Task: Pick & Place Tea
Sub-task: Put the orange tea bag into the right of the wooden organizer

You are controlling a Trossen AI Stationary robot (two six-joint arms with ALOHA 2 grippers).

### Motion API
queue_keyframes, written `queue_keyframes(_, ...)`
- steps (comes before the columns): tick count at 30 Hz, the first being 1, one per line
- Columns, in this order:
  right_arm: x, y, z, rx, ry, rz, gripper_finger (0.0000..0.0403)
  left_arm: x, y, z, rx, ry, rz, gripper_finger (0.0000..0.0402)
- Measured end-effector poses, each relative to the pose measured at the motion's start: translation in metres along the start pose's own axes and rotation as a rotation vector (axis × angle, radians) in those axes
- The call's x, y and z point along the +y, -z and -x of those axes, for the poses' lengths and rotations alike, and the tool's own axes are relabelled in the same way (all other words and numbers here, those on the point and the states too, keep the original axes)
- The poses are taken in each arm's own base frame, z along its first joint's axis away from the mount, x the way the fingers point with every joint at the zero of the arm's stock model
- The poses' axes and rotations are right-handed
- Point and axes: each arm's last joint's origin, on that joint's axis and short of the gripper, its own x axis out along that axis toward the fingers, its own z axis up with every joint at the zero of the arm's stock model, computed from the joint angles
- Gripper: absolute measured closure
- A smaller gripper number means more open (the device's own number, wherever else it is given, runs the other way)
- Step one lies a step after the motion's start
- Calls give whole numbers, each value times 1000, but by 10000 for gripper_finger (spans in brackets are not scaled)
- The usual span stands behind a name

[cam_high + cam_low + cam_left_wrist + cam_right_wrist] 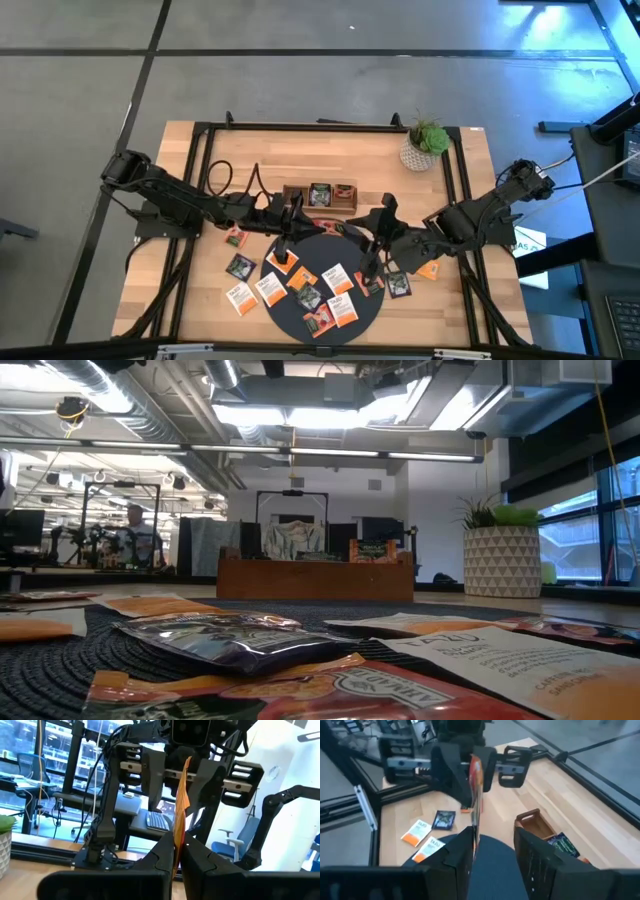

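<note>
Above the dark round mat [322, 290], left gripper [178, 851] pinches 1 orange sachet [180, 810] (upright, edge-on). Right gripper [492, 845] jaws apart, sachet beside 1 finger.

Over the dark round mat [322, 290] we find little free room: the left gripper [283, 252] and right gripper [371, 268] hang close together above it, with sachets [340, 278] strewn across mat and nearby wood. Behind them the wooden tray [320, 196] blocks the middle, and the potted plant [427, 143] stands at the far right corner (well apart from both arms). The far left tabletop [230, 150] lies bare and passable.
</note>
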Motion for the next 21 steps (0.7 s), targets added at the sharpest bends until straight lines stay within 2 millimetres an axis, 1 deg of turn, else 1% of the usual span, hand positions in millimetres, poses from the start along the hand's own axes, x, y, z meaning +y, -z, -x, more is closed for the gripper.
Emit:
queue_keyframes(4,0,-2,-2,-14,-4,-17,263,0,-1,0,-7,2,-2,389)
queue_keyframes(7,1,-3,-3,-21,-6,-22,281,0,-1,0,-8,2,-10,389)
queue_keyframes(10,1,-3,-3,-23,-8,-26,314,0,-2,0,-16,2,-9,388)
queue_keyframes(15,0,-4,-3,-23,-5,-28,386,1,-3,0,-34,-38,-8,379)
queue_keyframes(16,0,-4,-3,-23,-3,-28,393,1,-3,0,-36,-45,-7,377)
queue_keyframes(21,-2,-5,-5,-27,8,-32,391,1,-2,0,-34,-45,-10,361)
